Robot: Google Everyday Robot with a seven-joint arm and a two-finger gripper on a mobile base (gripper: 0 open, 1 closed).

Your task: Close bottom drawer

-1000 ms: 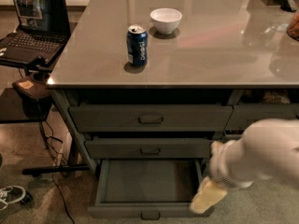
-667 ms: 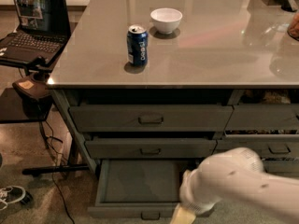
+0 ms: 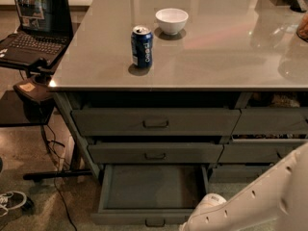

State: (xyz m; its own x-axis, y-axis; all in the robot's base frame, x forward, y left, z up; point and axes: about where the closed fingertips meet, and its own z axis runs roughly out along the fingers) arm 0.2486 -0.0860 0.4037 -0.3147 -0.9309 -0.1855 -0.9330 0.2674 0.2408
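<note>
While bottom drawer (image 3: 154,187) gapes, gripper offscreen

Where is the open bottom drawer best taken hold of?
Take the bottom drawer at its slim flat front, by the small centre pull, coming from the front: it stands pulled out toward the camera, so a straight push should close it. The hand is low, just right of the pull.

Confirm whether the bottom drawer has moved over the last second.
No. The bottom drawer stays equally far out from the middle drawer front above it; the gripper sits low by its front corner.
</note>
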